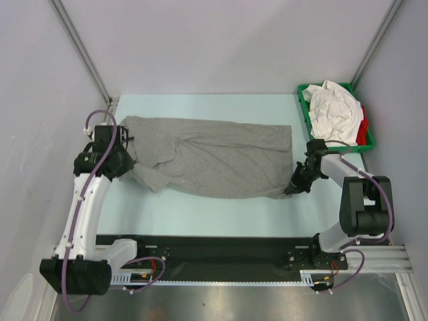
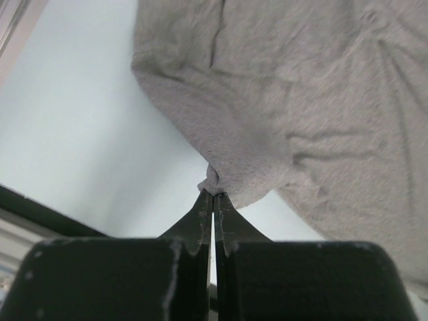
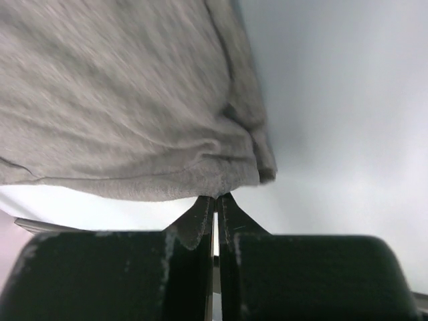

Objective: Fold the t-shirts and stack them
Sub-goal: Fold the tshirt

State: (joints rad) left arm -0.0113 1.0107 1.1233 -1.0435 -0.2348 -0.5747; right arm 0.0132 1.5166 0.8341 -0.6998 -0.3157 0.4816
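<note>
Black left claw (image 1: pixel 125 159): clenched on a small nub of the grey t-shirt (image 1: pixel 214 157) at the shirt's left end. The wrist view shows its two tips pressed together with cloth bunched between them.
Grey t-shirt: spread lengthwise across the middle of the worktop (image 1: pixel 200 210), wrinkled, with loose folds running along it. One sleeve hangs toward the near side, close to the left claw.
Worktop: pale blue, bare along the near edge in front of the shirt.
Right claw (image 1: pixel 295 186): clamped shut on the near right corner of the grey t-shirt, its tips meeting on the hem.
Green tray (image 1: pixel 304 93): sits at the far right corner of the worktop, just beyond the right claw.
White t-shirts (image 1: pixel 334 110): heaped loosely in the tray and spilling over its rim.
Red t-shirt (image 1: pixel 363 132): in the tray at its right side, mostly covered by the white ones.
</note>
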